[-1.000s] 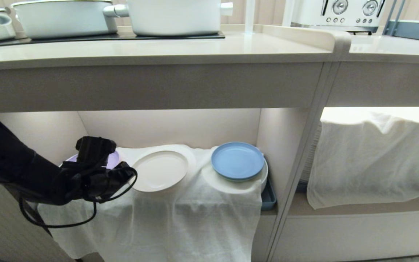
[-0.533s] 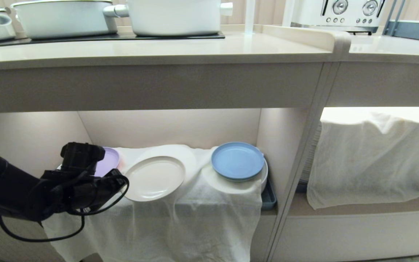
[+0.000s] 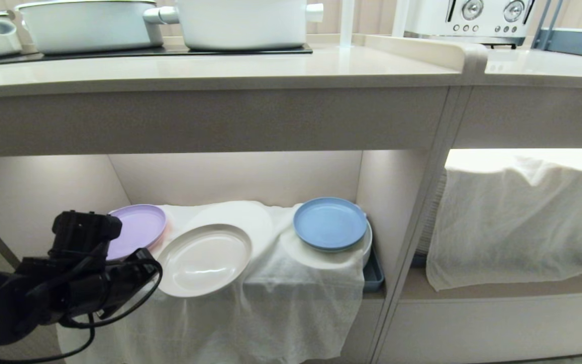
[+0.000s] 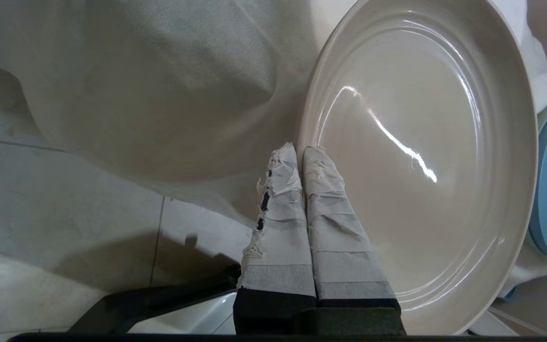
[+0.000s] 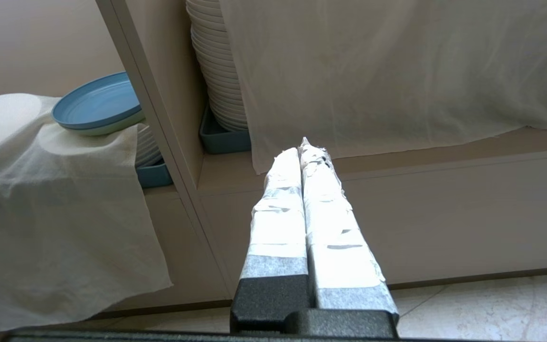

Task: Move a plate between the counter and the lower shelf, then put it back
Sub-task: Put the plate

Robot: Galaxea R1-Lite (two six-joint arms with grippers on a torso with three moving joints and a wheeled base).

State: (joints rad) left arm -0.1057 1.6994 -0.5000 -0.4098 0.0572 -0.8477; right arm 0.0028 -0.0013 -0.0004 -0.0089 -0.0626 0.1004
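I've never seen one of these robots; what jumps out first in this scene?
A black arm low on the left, its left gripper with jaws pinched shut on the rim of the cream plate, held at the front of the lower shelf. Beside it sit a lilac plate and a blue plate on white cloth.

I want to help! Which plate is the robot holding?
The cream plate, pinched at its rim by the left pincer. The lilac plate and blue plate sit untouched.
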